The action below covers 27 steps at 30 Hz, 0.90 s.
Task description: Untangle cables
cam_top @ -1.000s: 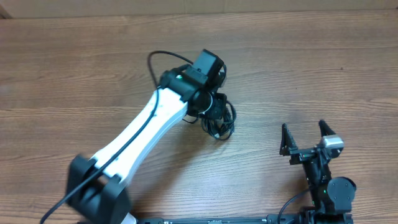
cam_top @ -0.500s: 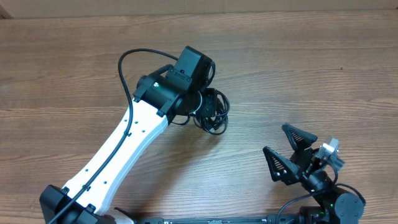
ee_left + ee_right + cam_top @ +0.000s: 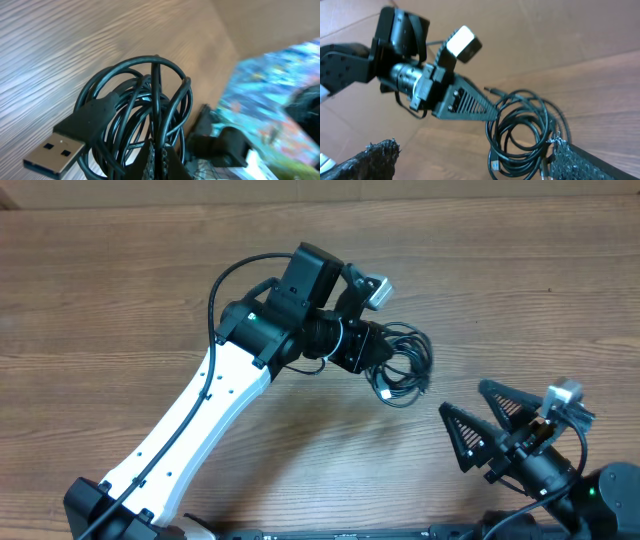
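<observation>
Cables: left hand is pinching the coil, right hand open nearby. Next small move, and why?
Probably ease the right hand to the outer loops of the cables and close on one strand. The left hand is shut on them, wound in one coil; the right hand stands open, empty, pointing at it. A second grip seems needed to pull loops apart.

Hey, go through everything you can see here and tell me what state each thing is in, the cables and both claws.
Cables: wound in one tangled coil, pinched by the left claw.
Left claw: shut on the cables.
Right claw: wide open, empty, apart from the coil.
USB plug: unplugged, sticking out of the coil.
</observation>
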Tool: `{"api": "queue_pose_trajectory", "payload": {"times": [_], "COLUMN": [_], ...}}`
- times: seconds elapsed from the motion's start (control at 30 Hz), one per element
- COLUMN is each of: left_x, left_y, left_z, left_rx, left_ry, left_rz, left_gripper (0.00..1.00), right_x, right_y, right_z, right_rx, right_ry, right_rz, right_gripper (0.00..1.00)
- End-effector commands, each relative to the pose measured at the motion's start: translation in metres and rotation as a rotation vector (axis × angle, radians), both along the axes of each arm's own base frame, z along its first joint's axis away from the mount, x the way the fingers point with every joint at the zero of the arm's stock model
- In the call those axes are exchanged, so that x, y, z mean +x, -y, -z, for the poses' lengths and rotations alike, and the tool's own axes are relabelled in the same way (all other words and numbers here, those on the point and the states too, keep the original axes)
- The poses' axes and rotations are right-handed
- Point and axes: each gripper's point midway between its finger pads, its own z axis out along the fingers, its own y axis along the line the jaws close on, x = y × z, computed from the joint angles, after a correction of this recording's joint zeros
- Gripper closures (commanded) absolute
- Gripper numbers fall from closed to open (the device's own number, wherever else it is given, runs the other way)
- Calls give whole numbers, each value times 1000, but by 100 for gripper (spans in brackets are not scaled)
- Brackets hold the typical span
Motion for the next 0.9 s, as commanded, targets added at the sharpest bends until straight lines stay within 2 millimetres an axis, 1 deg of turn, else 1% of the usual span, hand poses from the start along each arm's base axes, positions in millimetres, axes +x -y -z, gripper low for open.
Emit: {"api": "queue_pose_trajectory", "payload": {"times": [0.0,0.03,0.07,0.13,0.17,0.2,0.27,0.37,0.5,0.53,0.6,0.63,0.67,0.7,0.77,0.87], "left_x": [-22,-25,-29,-38,-40,-41,-41,-40,-38,-37,-37,-36,-36,-36,-37,-37], "left_y": [14,16,18,23,25,27,30,31,31,31,32,32,33,34,36,36], "left_z": [-26,-27,-29,-34,-35,-35,-33,-30,-28,-28,-30,-31,-32,-33,-34,-34], "left_rx": [-115,-123,-136,-168,-171,-170,-154,-134,-122,-123,-129,-132,-136,-138,-143,-145], "left_ry": [21,25,33,53,60,66,82,85,59,59,38,15,-1,-12,-9,-17], "left_rz": [137,153,180,237,245,249,246,230,198,197,182,164,151,144,151,142], "left_gripper": [96,96,96,96,96,96,96,96,96,96,96,96,96,96,96,96], "right_x": [-6,-2,5,15,19,22,24,29,30,30,32,32,33,33,34,37], "right_y": [-8,-5,4,21,28,31,31,30,31,32,32,32,32,32,32,30], "right_z": [-1,2,7,19,25,29,33,39,46,47,49,53,56,60,66,70], "right_rx": [1,18,60,132,162,171,179,194,194,194,195,202,216,224,231,232], "right_ry": [-14,-41,-102,-206,-251,-272,-301,-345,-380,-386,-400,-421,-449,-472,-510,-536], "right_rz": [-66,-39,31,163,221,244,241,243,250,253,254,257,263,266,271,259], "right_gripper": [0,0,0,4,4,3,0,0,0,14,33,40,44,46,48,50]}}
